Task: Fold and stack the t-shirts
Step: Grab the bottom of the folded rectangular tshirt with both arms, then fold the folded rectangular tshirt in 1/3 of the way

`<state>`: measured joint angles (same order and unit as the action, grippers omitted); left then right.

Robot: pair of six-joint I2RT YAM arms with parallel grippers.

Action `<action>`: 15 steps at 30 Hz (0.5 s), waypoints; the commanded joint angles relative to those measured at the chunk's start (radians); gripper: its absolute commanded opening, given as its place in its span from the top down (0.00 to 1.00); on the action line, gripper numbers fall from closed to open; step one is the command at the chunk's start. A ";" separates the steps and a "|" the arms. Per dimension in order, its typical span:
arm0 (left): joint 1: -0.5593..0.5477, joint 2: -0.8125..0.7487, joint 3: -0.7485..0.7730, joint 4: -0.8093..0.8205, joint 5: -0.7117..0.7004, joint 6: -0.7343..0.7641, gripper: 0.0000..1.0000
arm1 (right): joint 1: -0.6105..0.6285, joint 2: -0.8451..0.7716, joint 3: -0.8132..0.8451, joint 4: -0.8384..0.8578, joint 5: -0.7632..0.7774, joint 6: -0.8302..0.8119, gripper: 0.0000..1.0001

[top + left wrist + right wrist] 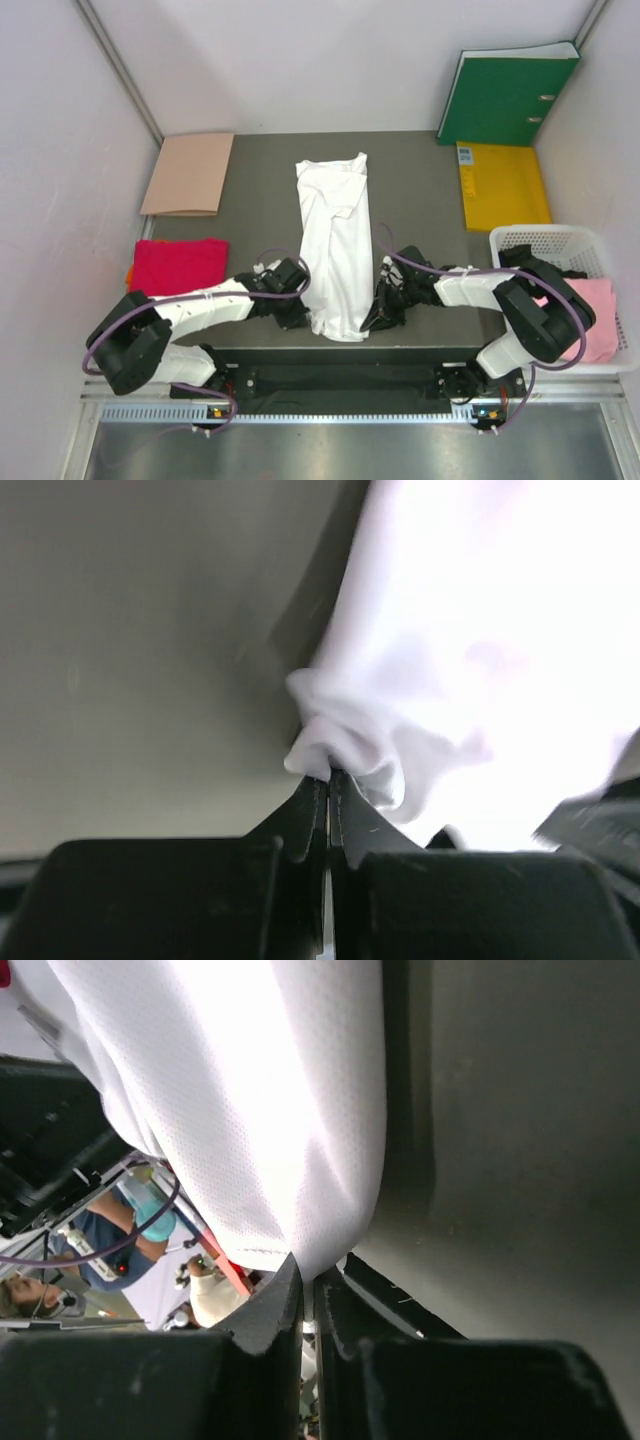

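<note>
The white shirt lies as a long narrow strip down the middle of the table, neck end far from the arms and hem end nearest them. Its sides are folded in, so the step in hand looks like the fold end over end. Each arm has one near corner. The left gripper has its jaws pressed together on a bunched pinch of white cloth at the strip's left corner. The right gripper is clamped the same way on the hem edge at the right corner. Taking both corners at once should keep the hem straight and level when it is carried toward the neck (one hold alone would likely let the strip twist or trail). The red shirt lies folded flat at the table's left side, just beside the left arm, and is probably the base of the stack. The pink shirt sits in the basket on the right, partly under the right arm, apparently waiting its turn. The binder and the tan sheet sit at the far edge, well apart from the work.
</note>
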<state>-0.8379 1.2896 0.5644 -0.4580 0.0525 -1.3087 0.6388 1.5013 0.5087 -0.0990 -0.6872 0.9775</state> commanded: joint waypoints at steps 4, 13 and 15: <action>0.020 0.016 0.178 -0.056 -0.157 0.101 1.00 | 0.013 -0.079 0.091 -0.123 0.012 -0.088 0.99; 0.020 -0.041 0.422 -0.353 -0.201 0.154 1.00 | 0.006 -0.128 0.227 -0.246 0.034 -0.146 1.00; 0.022 -0.050 0.446 -0.387 -0.204 0.158 1.00 | 0.004 -0.107 0.279 -0.268 0.040 -0.166 1.00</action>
<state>-0.8181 1.2751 0.9340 -0.6807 -0.1089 -1.1698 0.6392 1.4048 0.6815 -0.3092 -0.6651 0.8654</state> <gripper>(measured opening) 0.012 0.020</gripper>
